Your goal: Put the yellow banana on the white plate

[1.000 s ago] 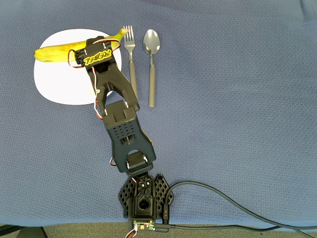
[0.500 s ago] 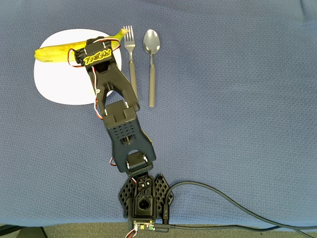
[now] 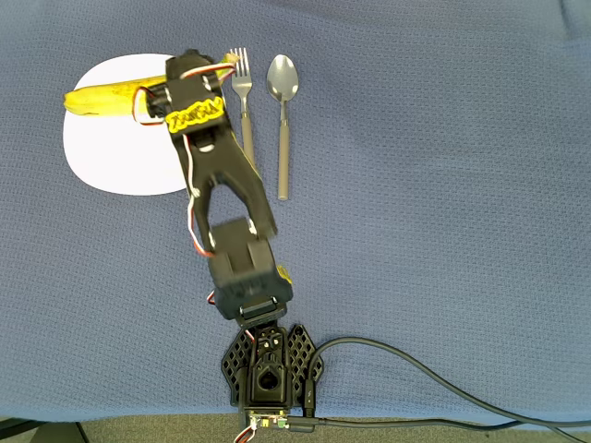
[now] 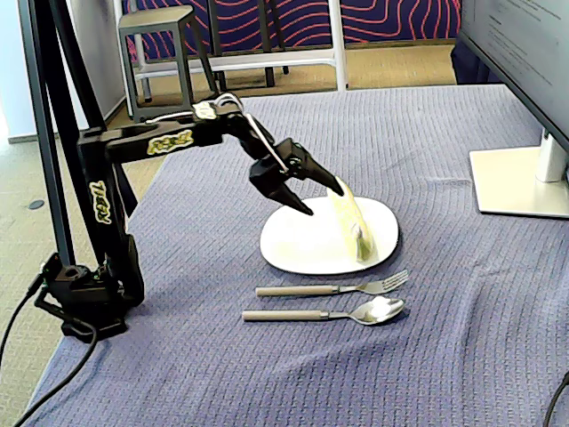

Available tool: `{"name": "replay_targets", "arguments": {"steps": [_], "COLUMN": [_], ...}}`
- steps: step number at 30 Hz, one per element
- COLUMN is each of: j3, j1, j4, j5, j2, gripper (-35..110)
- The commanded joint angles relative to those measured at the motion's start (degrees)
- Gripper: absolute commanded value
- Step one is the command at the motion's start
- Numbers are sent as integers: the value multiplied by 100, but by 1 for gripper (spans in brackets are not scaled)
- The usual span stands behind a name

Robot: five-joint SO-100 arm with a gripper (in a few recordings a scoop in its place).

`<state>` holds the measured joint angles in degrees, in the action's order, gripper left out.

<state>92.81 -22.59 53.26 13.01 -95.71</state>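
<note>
The yellow banana [image 4: 351, 218] is seen lying on the white plate [image 4: 298, 249], along the plate's 12 o'clock edge in the overhead view, with its stem end reaching past the rim toward the fork [image 3: 243, 101]. The gripper [image 4: 311, 197] is rising well above the fruit's stem-side half; in the fixed view its jaws are spread, both fingers clear of the banana, nothing clasped. The banana is judged light, fairly firm yet easily bruised (its skin smooth enough to slip), and best taken across its mid-body where the curve balances. The fork and the spoon [image 3: 283, 111] lie at the plate's 3 o'clock in the overhead view, just beside the stem tip, and could be nudged by a sideways withdrawal.
</note>
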Motion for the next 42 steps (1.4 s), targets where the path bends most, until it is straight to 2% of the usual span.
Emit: {"name": "replay_targets", "arguments": {"steps": [1, 4, 14, 22, 31, 42], "j3": [826, 1626, 4192, 5660, 6926, 7189], "j1": [290, 519, 1160, 1828, 2294, 2188], "j4": [-35, -141, -598, -958, -220, 694], "j5": [-448, -773, -1591, -1371, -1978, -2048], "j2": [-1318, -1986, -4061, -5493, -6908, -7928], "gripper": [14, 1, 0, 0, 2, 0]}}
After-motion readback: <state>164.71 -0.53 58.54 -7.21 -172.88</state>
